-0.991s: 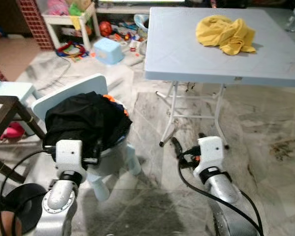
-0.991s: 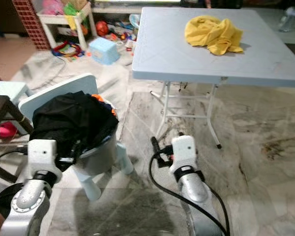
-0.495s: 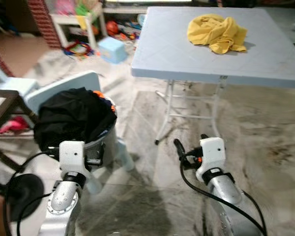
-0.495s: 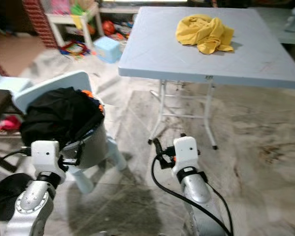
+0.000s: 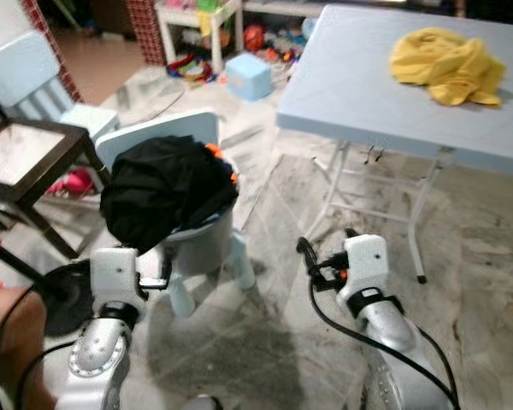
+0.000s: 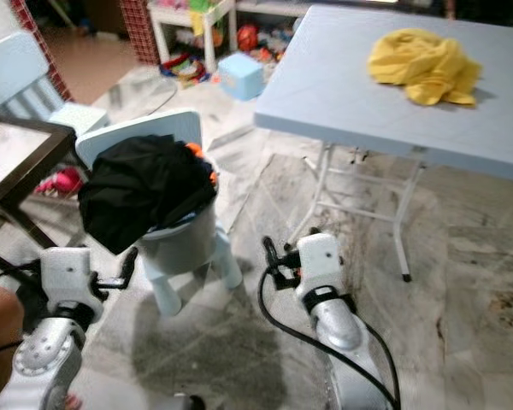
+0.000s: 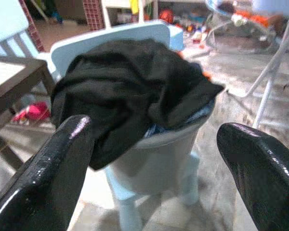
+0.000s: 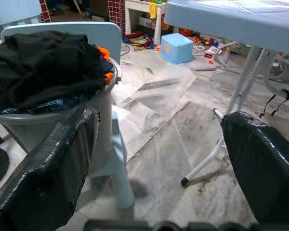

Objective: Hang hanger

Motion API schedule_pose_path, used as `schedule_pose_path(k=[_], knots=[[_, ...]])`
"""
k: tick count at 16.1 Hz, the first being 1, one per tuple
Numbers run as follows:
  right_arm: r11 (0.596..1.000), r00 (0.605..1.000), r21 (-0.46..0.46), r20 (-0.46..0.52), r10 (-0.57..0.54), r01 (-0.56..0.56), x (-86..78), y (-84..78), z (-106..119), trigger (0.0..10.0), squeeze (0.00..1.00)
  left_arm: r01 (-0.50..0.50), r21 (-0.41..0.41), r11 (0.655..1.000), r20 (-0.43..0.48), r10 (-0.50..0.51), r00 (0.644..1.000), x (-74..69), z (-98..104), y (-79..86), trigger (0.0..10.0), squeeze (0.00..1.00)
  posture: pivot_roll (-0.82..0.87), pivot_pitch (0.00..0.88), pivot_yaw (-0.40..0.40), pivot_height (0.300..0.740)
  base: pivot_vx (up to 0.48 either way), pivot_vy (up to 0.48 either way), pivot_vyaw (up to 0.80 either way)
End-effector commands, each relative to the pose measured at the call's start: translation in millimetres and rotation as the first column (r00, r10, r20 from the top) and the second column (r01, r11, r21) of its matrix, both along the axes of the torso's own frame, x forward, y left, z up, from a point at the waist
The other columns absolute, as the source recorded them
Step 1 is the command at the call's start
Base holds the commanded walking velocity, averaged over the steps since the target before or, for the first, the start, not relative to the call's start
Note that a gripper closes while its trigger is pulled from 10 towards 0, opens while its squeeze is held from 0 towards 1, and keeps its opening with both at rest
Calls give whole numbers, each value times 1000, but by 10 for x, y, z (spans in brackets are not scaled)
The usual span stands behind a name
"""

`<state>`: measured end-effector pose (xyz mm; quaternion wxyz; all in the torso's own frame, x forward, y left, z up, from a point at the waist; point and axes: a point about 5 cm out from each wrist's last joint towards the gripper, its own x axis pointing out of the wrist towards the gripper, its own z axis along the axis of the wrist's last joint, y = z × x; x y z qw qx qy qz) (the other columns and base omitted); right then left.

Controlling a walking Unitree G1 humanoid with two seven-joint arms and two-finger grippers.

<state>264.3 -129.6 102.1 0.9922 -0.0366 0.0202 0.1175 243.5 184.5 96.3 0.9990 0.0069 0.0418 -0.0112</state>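
- No hanger can be made out anywhere in these pictures, so the step in hand is judged to be a search and approach, not a grasp.
- A grey plastic laundry basket [image 5: 201,243] heaped with black clothing [image 5: 164,190] is seen on a pale blue child's chair [image 5: 158,141] at the near left; a hanger, if it is there, could be buried under that heap.
- To do the step well, the head camera is best kept on the basket and on the surroundings until a hanger and a rail or hook are actually found; nothing should be closed on before that.
- The left gripper [image 7: 154,159] is held low, just short of the basket, with its two black fingers [image 7: 48,168] spread wide; nothing is held and nothing is touched.
- The right gripper [image 8: 159,159] is held low over the marble floor [image 5: 265,342], between the basket and the folding table, its fingers [image 8: 262,159] equally wide apart and empty.
- A pale blue folding table [image 5: 359,85] stands at the far right, with a crumpled yellow cloth [image 5: 449,64] lying on its top.
- A dark wooden chair [image 5: 26,166] stands at the far left, with toy clutter beyond it.
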Motion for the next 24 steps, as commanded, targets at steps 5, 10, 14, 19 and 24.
schedule_pose_path(k=[5,10,14,19,24], knots=[[1000,1000,-2,-9,-4,4,-26,-27,-20,10000,0,33,-16,999,11,-33,999,-2,33,-49,10000,0,52,121,2,740,316,0,0],[1000,1000,-25,7,13,-13,-37,1,-10,10000,0,42,-18,999,10,-42,999,7,33,-57,10000,0,50,122,6,740,349,0,0],[1000,1000,-27,9,11,-11,-37,-1,-4,10000,0,43,-18,999,6,-43,999,13,28,-64,10000,0,47,121,7,740,356,0,0],[1000,1000,-29,8,12,-12,-35,-6,-7,10000,0,31,-22,999,-12,-31,999,18,-3,-67,10000,0,48,119,6,740,228,0,0],[999,1000,-32,3,16,-16,-34,-6,-8,10000,0,-25,-9,1000,-99,24,995,45,-93,-28,10000,0,46,119,5,740,0,0,0]])
